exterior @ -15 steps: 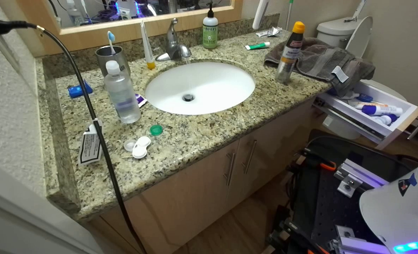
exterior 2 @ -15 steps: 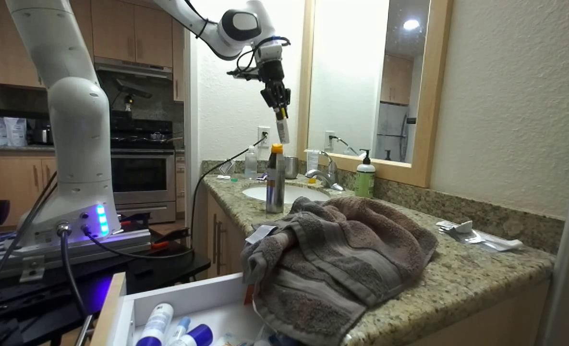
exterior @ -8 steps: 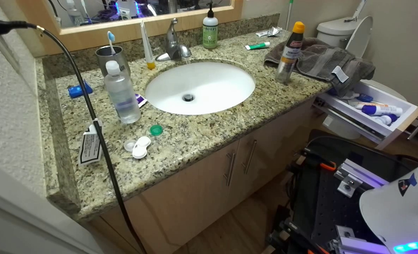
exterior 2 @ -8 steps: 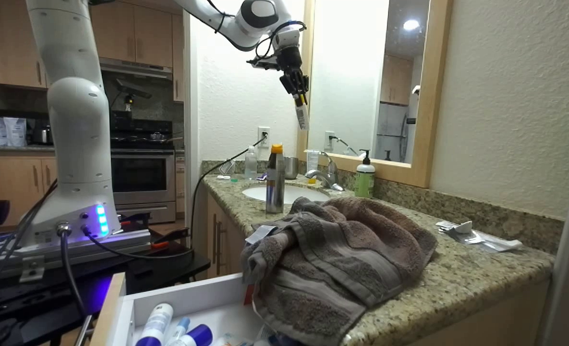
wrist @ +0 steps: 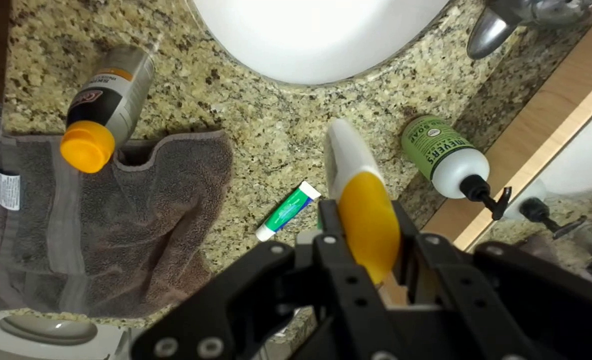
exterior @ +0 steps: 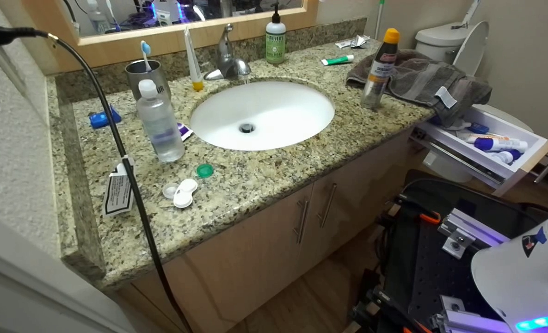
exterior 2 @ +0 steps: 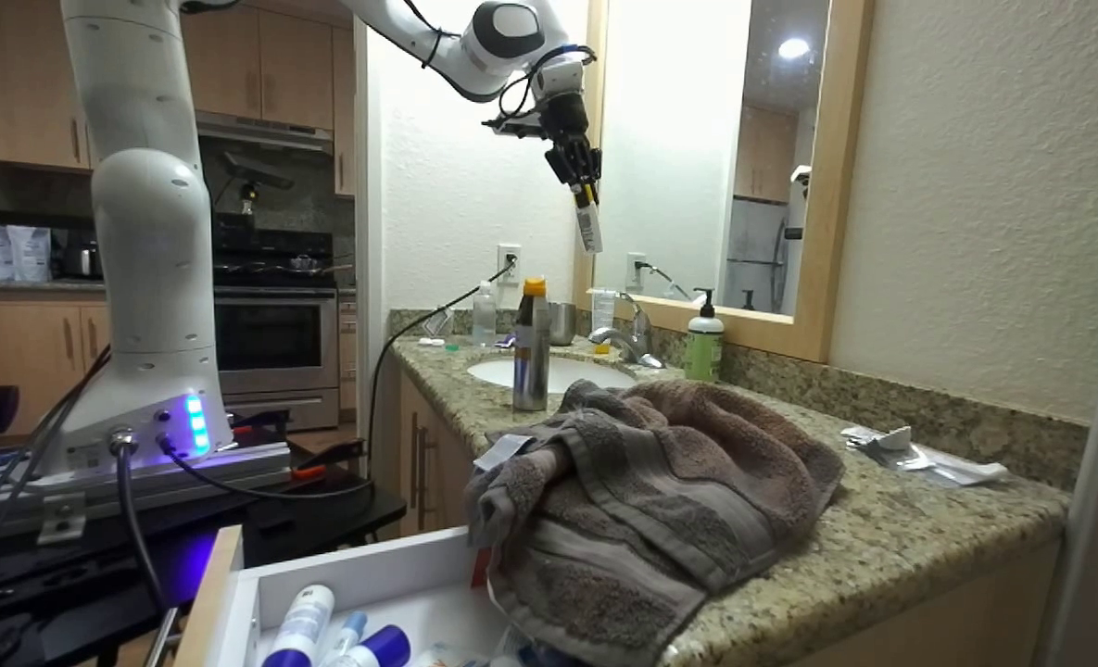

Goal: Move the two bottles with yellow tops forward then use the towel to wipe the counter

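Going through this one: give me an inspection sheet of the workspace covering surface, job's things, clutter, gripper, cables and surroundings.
Surface: counter, speckled granite; whether it is wet cannot be told.
Job's things: yellow-topped spray can upright; white tube aloft, tilted, yellow end up; towel rumpled, partly over the counter's edge.
Clutter: clear bottle, cup holding a toothbrush, lens case, soap bottle, green tube, wrappers.
Gripper: shut on the white tube's yellow end, above the counter.
Cables: black cord from the wall, down past the counter's front edge.
Surroundings: drawer open, items inside; mirror; toilet.
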